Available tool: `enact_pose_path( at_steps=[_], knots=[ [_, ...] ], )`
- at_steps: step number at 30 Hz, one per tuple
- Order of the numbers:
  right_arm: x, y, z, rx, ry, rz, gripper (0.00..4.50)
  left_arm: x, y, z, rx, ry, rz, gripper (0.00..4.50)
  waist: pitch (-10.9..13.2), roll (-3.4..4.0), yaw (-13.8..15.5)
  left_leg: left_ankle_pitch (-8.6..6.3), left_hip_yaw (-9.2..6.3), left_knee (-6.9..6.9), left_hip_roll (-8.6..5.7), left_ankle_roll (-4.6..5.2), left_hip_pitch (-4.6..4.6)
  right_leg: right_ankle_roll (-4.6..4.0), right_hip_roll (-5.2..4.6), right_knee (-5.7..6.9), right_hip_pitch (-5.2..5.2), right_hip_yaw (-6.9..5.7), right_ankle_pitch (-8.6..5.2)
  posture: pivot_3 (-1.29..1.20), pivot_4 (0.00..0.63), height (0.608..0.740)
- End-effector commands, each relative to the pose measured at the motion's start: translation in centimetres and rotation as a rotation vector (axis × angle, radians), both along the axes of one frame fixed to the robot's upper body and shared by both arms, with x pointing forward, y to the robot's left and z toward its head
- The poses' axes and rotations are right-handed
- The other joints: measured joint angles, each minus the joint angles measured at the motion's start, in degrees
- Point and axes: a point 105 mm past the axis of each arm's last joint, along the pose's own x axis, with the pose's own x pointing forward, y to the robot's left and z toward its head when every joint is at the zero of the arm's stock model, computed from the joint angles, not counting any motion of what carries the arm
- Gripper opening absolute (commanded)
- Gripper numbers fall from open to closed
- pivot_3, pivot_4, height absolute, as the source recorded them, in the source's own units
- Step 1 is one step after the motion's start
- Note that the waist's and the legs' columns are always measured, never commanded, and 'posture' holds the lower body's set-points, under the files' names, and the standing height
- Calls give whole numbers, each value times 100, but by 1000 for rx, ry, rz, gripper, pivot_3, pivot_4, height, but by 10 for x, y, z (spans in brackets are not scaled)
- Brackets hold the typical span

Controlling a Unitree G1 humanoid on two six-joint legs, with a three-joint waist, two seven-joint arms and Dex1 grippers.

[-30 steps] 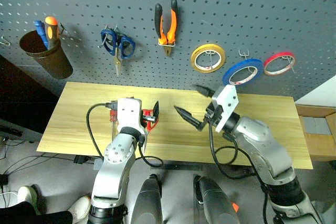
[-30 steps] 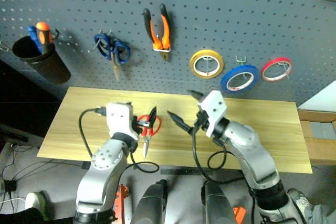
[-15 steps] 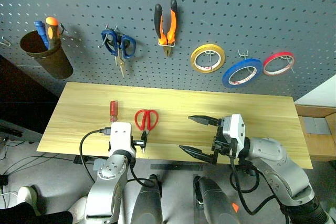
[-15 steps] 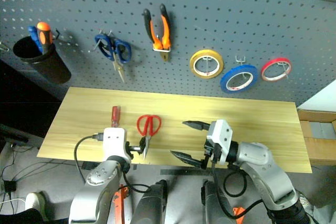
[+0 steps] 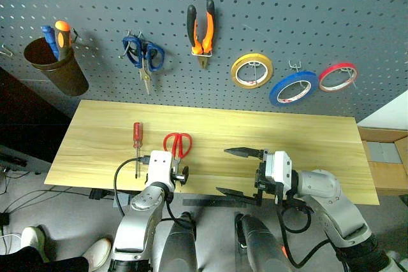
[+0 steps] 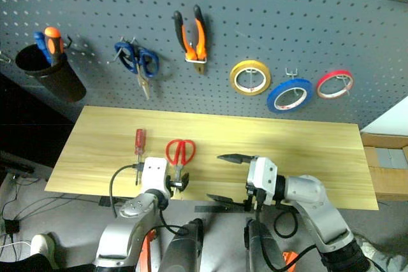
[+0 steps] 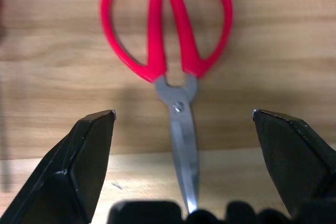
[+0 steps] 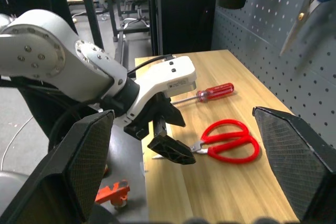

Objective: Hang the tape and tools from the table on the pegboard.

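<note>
Red-handled scissors [image 5: 178, 144] lie on the table [image 5: 319, 138], handles toward the pegboard [image 5: 306, 11], blades toward the front edge. A red-handled screwdriver [image 5: 136, 139] lies to their left. My left gripper [image 5: 180, 176] is open just above the blades [image 7: 181, 129], one finger [image 7: 89, 156] on each side, touching nothing. My right gripper [image 5: 236, 172] is open and empty near the front edge, pointing left toward the scissors [image 8: 228, 140]. On the pegboard hang the blue tape [image 5: 293, 88] and the orange-and-black pliers [image 5: 201, 30].
Blue-handled scissors [image 5: 144, 55], a yellow roll [image 5: 252, 70] and a red roll [image 5: 338, 76] hang on the board. A brown cup [image 5: 56, 68] with two screwdrivers hangs at its left. A wooden box [image 5: 386, 164] stands past the table's right end.
My left gripper has sunk toward the table and now sits low over the scissors' blades. My right gripper has drawn back and down to the front edge and turned to point left.
</note>
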Motion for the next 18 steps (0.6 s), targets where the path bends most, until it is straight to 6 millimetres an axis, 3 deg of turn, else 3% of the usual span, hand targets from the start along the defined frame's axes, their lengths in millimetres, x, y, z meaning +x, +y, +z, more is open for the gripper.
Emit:
enact_pose_path(
  at_steps=[1,12,18],
  knots=[
    [-3,-1,-5,-20,-18,23,4384,-3,2,-1,25,12,-9,4500,0,0,1,0,0,0,0,0,0,0,0,0,1,1,0,98,331,740],
    [5,-7,-25,-134,-18,-17,4384,1,4,-9,40,78,-49,4500,0,0,1,1,-1,3,-1,-1,2,-1,-1,1,6,0,0,95,332,740],
    [10,-8,-25,-140,-23,-28,4384,4,11,-11,66,87,-38,4500,0,0,0,0,-2,2,0,-1,13,-1,-1,0,18,-1,1,91,332,740]
  ],
)
